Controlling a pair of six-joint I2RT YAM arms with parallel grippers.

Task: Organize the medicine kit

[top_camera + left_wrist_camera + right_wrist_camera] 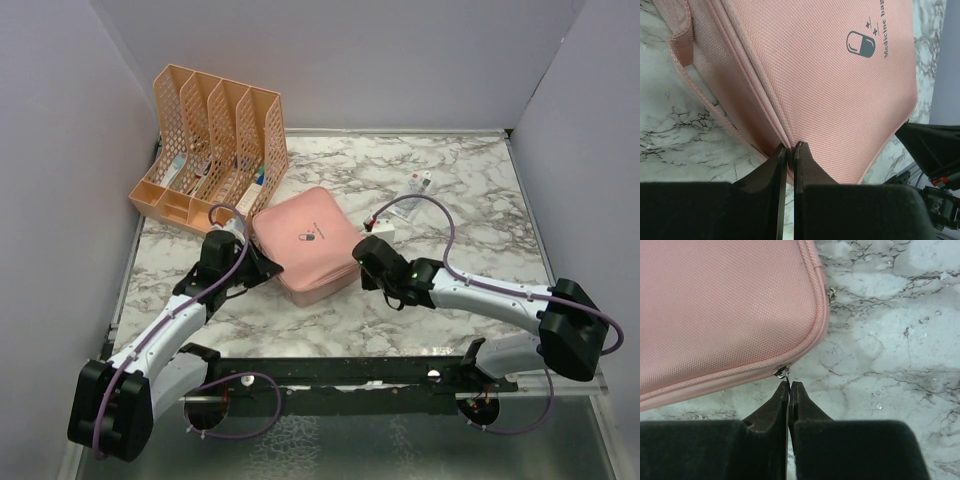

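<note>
My right gripper (pixel 789 384) is pinching shut on the zip pull (pixel 781 372) of the pink medicine kit (pixel 715 305) just ahead, and my left gripper (pixel 790 146), squeezed shut, is touching its edge.

Bare table (pixel 480 170) is open at far right. File rack (pixel 215 145) crowds the medicine kit (pixel 308 243) at rear left, small tubes (pixel 405 207) at its right corner; left gripper (pixel 791 146) and right gripper (pixel 788 384) occupy its near edges.

Pink medicine kit (pixel 305 243), orange perforated rack (pixel 215 140), white table (pixel 470 200) veined grey.
</note>
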